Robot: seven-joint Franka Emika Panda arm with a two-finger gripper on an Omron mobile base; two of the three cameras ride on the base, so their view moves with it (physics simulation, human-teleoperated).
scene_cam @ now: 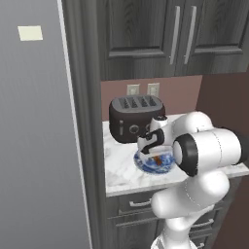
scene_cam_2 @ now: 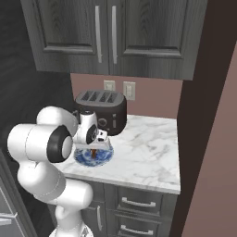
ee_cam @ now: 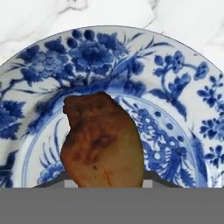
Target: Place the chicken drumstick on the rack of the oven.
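Hand view puts the chicken drumstick (ee_cam: 103, 140) dead centre, right at the fingertips, long axis running along your line of sight, over the blue-and-white plate (ee_cam: 183, 87). Base views: end effector (scene_cam: 156, 158) points down just above that plate on the marble worktop (scene_cam_2: 148, 152), toaster (scene_cam: 135, 117) just behind. Looks like the fingers are pinching the drumstick, judging from how it sits between them, but you can't confirm contact. Oven isn't close to this spot.

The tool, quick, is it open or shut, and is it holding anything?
The tool: shut on the chicken drumstick, just above the blue-and-white plate.
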